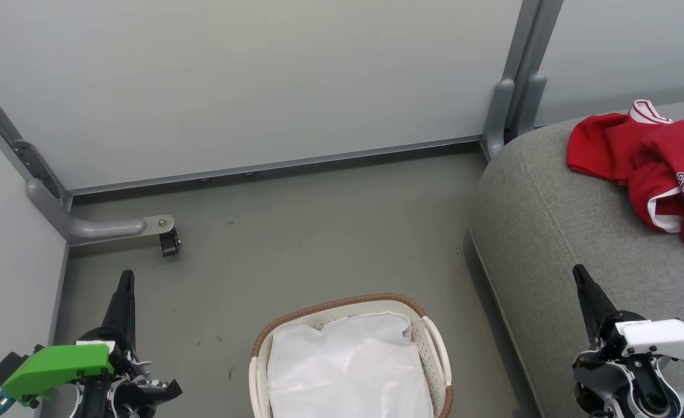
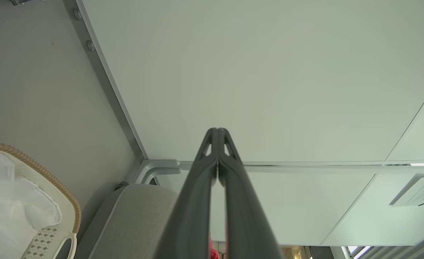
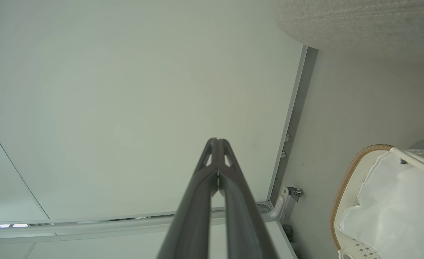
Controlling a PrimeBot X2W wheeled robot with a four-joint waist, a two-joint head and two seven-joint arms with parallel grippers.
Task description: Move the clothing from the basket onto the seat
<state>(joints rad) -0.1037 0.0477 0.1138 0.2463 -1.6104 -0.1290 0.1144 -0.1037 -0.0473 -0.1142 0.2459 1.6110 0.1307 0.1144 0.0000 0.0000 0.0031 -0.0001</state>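
Observation:
Red clothing (image 1: 650, 159) with white trim and part of a white "BULLS 23" print lies bunched on the grey seat (image 1: 545, 232) at the right. The white perforated basket (image 1: 353, 309) with its brown woven rim stands on the floor at bottom centre, holding just its white liner (image 1: 348, 366). My left gripper (image 1: 126, 278) is at the lower left over the floor, shut with nothing in it, as the left wrist view confirms (image 2: 217, 131). My right gripper (image 1: 579, 273) hovers above the seat's front, shut and empty (image 3: 217, 141). The basket rim (image 2: 35, 165) (image 3: 352, 169) shows beside both.
Pale partition walls (image 1: 261, 87) close off the back and left. A grey metal foot with a caster (image 1: 168, 241) sticks out onto the floor at the left, and a post (image 1: 507, 116) stands behind the seat's corner. Grey floor (image 1: 319, 244) lies between basket and wall.

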